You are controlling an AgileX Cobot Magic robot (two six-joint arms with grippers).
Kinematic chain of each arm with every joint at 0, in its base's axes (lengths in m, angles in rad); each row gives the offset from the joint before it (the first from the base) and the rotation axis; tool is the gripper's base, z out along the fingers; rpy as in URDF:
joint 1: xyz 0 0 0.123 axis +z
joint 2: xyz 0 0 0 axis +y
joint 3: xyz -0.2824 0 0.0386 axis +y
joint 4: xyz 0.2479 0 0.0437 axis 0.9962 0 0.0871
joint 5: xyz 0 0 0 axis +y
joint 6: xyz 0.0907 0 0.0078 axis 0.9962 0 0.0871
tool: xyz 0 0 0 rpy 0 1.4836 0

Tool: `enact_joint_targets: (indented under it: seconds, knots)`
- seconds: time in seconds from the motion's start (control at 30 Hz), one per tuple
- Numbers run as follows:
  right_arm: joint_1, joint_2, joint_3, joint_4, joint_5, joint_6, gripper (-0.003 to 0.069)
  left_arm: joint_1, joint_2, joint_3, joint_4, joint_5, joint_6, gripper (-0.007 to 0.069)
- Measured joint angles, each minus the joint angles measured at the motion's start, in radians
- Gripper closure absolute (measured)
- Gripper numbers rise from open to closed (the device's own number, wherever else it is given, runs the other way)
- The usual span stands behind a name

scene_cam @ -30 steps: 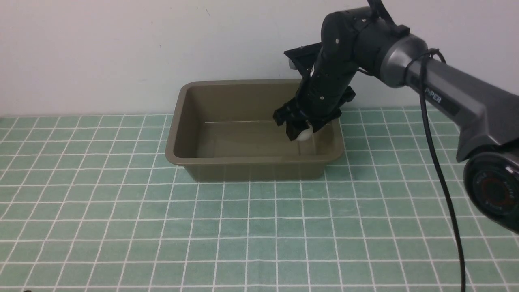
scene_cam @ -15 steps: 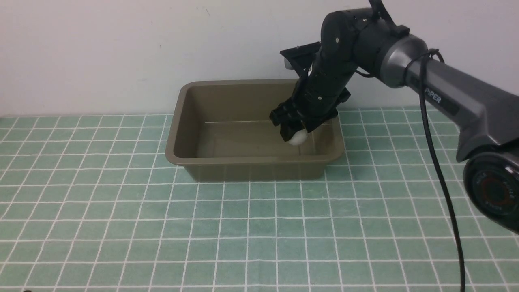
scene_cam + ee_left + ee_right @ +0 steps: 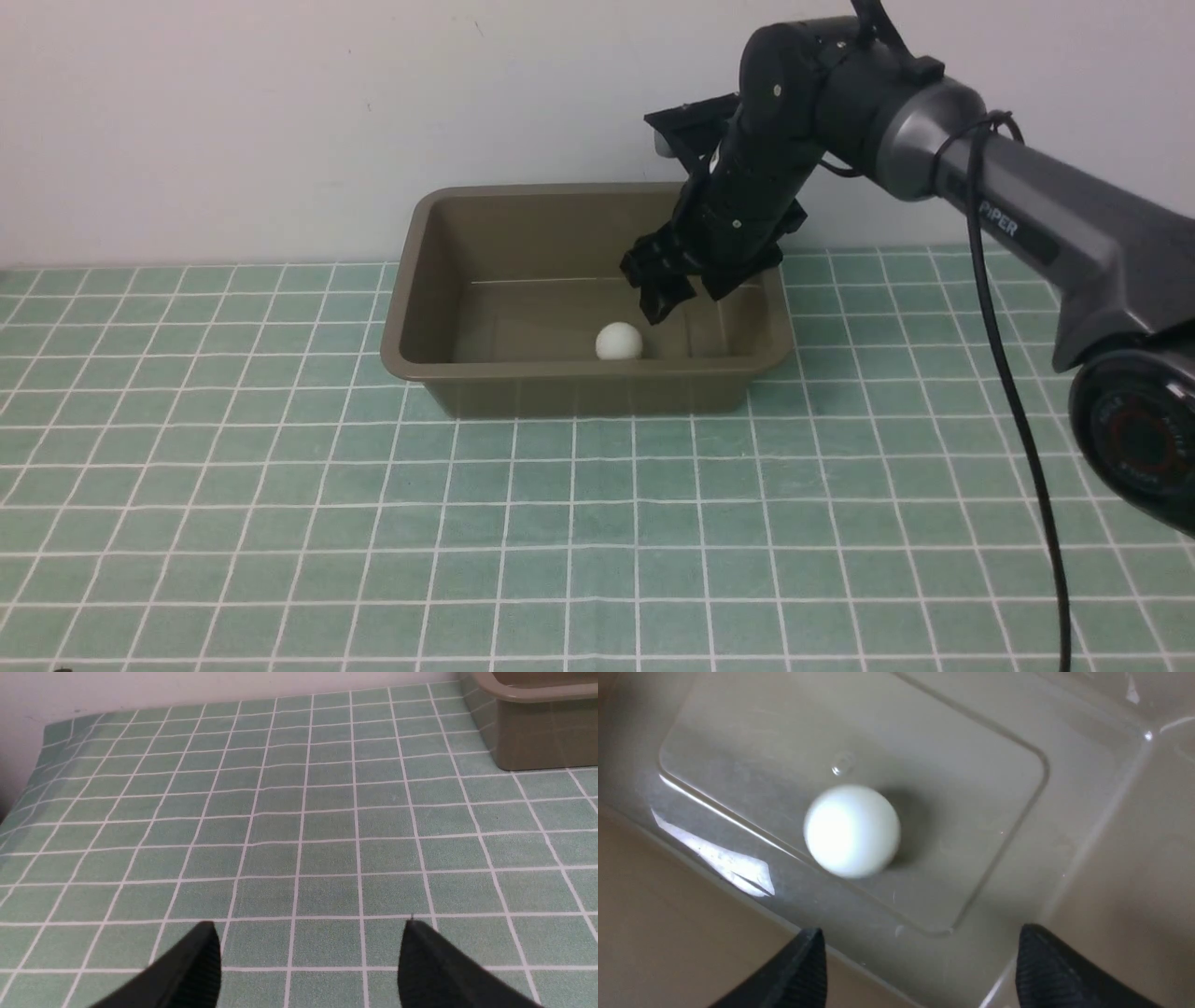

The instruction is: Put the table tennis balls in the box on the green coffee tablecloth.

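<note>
Teal-green white-gridded cloth (image 3: pixel 597 523) stretches open around the olive-brown plastic tub (image 3: pixel 579 371) near the back wall (image 3: pixel 233 121), and inside, by its front side, the small white ball (image 3: pixel 619 342) lies free, just below the spread, empty right hand (image 3: pixel 686 297).

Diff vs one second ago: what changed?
The right gripper opened and let go of the table tennis ball, which dropped to the floor of the box and is now on the gripper's left. The gripper shifted slightly left. The box and the green tablecloth stayed put.

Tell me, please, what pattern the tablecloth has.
The tablecloth is teal-green with a thin white grid, clearest in the left wrist view.
</note>
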Motion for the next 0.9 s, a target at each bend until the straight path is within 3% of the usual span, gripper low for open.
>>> enact_joint_targets:
  seconds: [0.27, 0.43, 0.73, 0.9]
  knots:
    - [-0.035, -0.123, 0.000, -0.032, 0.015, 0.000, 0.0166, 0.000, 0.000, 0.000, 0.000, 0.000, 0.000, 0.0164]
    - [-0.139, -0.286, 0.003, -0.040, 0.019, 0.007, 0.0166, 0.000, 0.000, 0.000, 0.000, 0.000, 0.000, 0.0164]
    - [-0.283, -0.647, 0.194, -0.052, 0.031, 0.015, 0.0166, 0.000, 0.000, 0.000, 0.000, 0.000, 0.000, 0.0164]
    - [-0.294, -0.797, 0.308, -0.058, 0.037, 0.015, 0.0168, 0.000, 0.000, 0.000, 0.000, 0.000, 0.000, 0.0164]
